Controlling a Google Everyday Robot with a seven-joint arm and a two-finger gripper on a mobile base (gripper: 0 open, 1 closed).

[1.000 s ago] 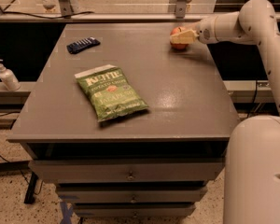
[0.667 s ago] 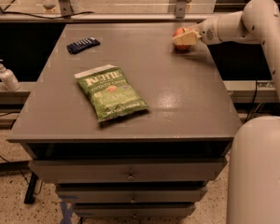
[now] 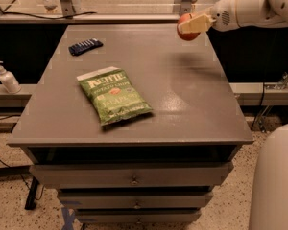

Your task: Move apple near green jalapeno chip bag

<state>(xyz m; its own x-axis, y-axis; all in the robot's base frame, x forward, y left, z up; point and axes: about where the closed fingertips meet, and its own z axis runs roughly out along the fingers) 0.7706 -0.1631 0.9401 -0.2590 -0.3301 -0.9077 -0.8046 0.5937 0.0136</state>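
The apple [image 3: 185, 32] is small, round and red-orange, and it hangs in the air above the far right part of the grey table [image 3: 192, 104]. My gripper [image 3: 191, 25] comes in from the upper right and is shut on the apple, its pale fingers [image 3: 198, 22] across the apple's top and right side. The green jalapeno chip bag [image 3: 114, 95] lies flat on the table's left-middle, with white "Kettle" lettering and its white top edge toward the back. The apple is well apart from the bag, to the bag's far right.
A small dark blue ridged packet [image 3: 85, 46] lies at the table's far left. A white pump bottle [image 3: 6, 77] stands on a ledge left of the table. The table has drawers below [image 3: 133, 178]. The robot's white body [image 3: 278, 186] fills the lower right.
My gripper has lifted the apple off the table's far right surface and holds it slightly higher in the air. The bag and the packet have not moved.
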